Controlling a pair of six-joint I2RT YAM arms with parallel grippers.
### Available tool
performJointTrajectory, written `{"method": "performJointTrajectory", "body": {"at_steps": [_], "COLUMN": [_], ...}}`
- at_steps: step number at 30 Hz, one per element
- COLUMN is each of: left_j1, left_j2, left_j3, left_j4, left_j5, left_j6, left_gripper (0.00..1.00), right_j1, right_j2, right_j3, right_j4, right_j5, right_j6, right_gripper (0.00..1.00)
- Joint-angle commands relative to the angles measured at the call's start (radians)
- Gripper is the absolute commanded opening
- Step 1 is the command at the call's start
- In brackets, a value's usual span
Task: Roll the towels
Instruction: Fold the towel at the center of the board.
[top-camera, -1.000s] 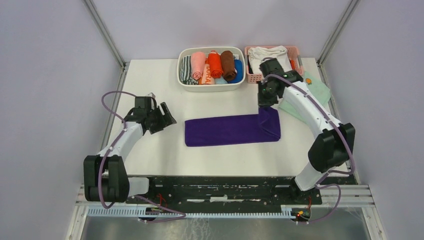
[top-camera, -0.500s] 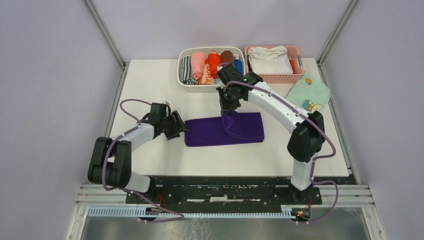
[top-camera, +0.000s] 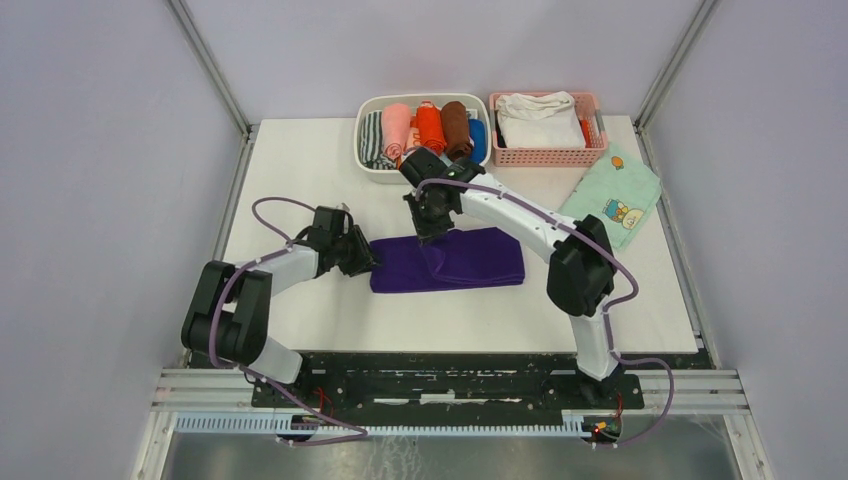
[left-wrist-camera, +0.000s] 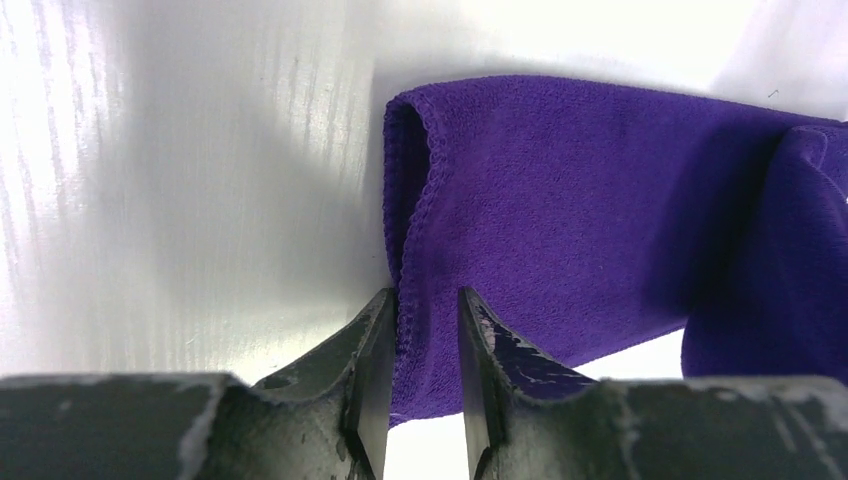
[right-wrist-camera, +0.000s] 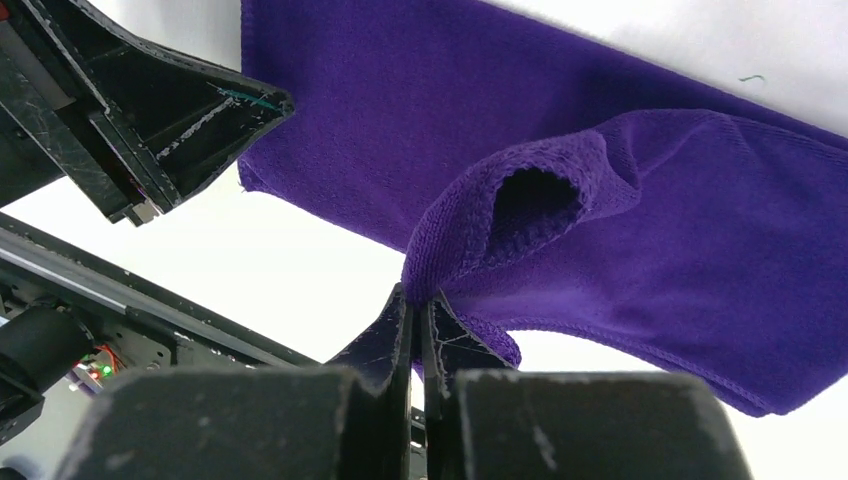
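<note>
The right pincer (right-wrist-camera: 415, 300) was seen clamped shut on a raised fold of the purple towel (top-camera: 450, 262), the pinched cloth arched into an open loop just above its tips. The left pincer (left-wrist-camera: 420, 300) was set at the towel's left short end, its jaws narrowly apart astride the stitched hem about midway along that end; whether the hem was already nipped could not be told. The towel was laid flat near the middle of the desk (top-camera: 300, 170), with its long axis running left to right. Its right end was doubled over the lower layer, so that the held fold was placed about mid-length, directly beneath the right wrist. The unrolled stretch was thus left between the two pincers, with the free end nearer the left arm. Any roll, it was judged, would have to be driven along that axis towards the left pincer while the hem was pinned. The salmon-pink towel (top-camera: 396, 128) was seen rolled in the white tub (top-camera: 420, 176).
</note>
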Motion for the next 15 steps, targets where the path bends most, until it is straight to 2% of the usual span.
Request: {"method": "performJointTrajectory", "body": {"at_steps": [1,15], "left_j1": [-0.019,-0.037], "left_j2": [0.027,0.041], "left_j3": [-0.01,-0.009], "left_j4": [0.018,0.017], "left_j5": [-0.042,-0.055], "left_j6": [-0.017,-0.012], "left_gripper": [0.35,0.32], "right_j1": [0.031,0.07], "right_j2": [0.022,0.058], "right_j3": [0.072,0.129], "right_j4": [0.035,0.068], "right_j5": [-0.002,-0.014], "right_j6": [0.004,-0.002], "right_gripper": [0.07,0.07]}}
